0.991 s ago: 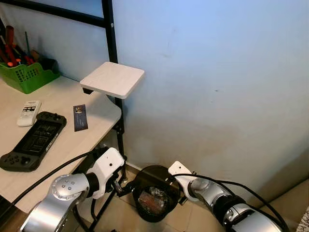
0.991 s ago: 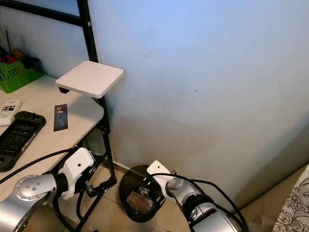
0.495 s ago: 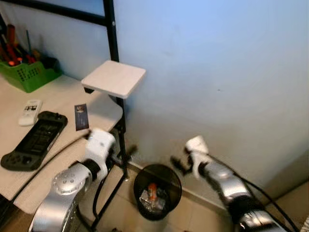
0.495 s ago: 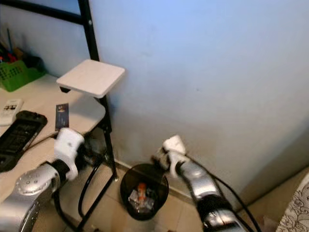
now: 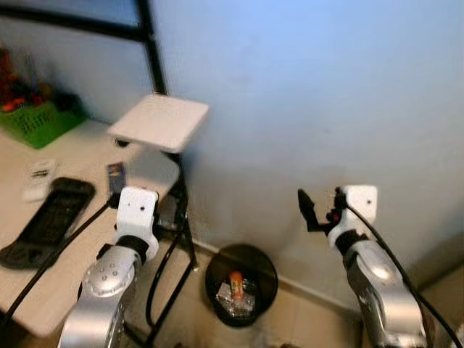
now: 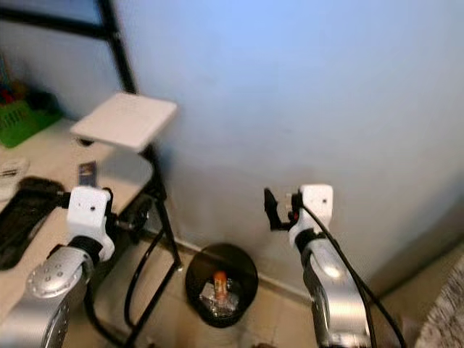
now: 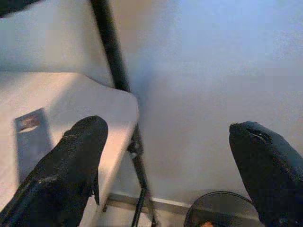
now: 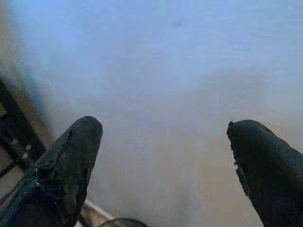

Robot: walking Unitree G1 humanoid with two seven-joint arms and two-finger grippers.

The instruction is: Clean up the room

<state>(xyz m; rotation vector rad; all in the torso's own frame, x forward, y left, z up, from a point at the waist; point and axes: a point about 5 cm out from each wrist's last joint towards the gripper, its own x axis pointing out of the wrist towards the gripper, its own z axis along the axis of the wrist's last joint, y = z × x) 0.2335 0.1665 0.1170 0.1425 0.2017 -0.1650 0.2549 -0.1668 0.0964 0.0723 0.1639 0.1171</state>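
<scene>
A round black trash bin (image 5: 241, 283) stands on the floor by the wall, beside the desk's black leg. Inside it lie an orange item (image 5: 235, 278) and crumpled wrappers (image 5: 233, 301). My right gripper (image 5: 320, 207) hangs raised above and to the right of the bin, open, with nothing between its fingers (image 8: 71, 156). My left gripper (image 7: 175, 132) is up at the desk corner, left of the bin, also open and bare; its wrist view catches the bin's rim (image 7: 222, 208) below.
The light wooden desk (image 5: 80, 239) on the left carries a black game controller (image 5: 47, 225), a white remote (image 5: 36, 181), a dark card (image 5: 116, 177) and a green basket (image 5: 36, 119). A small white shelf (image 5: 159, 119) juts from the black frame post (image 5: 148, 43). The wall is close ahead.
Both grippers have lifted up and away from the bin, the right one from over its mouth. An orange item now lies in the bin. The camera has shifted slightly.
</scene>
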